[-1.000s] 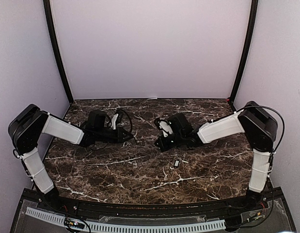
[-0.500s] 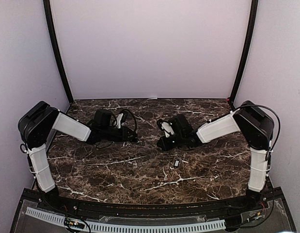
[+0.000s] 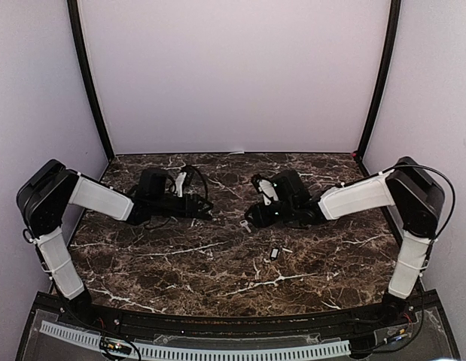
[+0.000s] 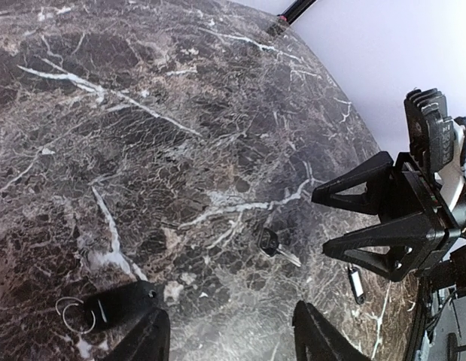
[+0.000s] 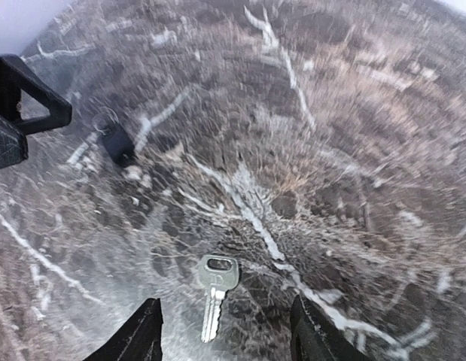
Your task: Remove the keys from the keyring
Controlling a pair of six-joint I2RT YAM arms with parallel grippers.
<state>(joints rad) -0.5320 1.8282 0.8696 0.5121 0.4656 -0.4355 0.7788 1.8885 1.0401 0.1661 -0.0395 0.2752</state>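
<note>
One silvery key (image 5: pixel 215 289) lies loose on the dark marble, just ahead of my right gripper (image 5: pixel 225 320), whose fingers stand open with nothing in them. The same key (image 4: pixel 276 247) shows between the two grippers in the left wrist view and as a pale speck (image 3: pixel 245 224) from above. The keyring (image 4: pixel 76 314), a thin metal ring with a small black fob (image 4: pixel 121 299), lies on the marble beside the left finger of my left gripper (image 4: pixel 229 331), which is open and empty. In the right wrist view the keyring (image 5: pixel 106 122) sits near the left gripper's fingers (image 5: pixel 22 105).
A small black tag with a white face (image 3: pixel 275 253) lies on the marble nearer the front, below the right gripper (image 3: pixel 253 216); it also shows in the left wrist view (image 4: pixel 355 284). Pale walls and black posts (image 3: pixel 89 83) enclose the table.
Both grippers have gone from shut to open and drawn slightly apart. A key now lies loose on the marble between them, and the keyring rests by the left gripper.
</note>
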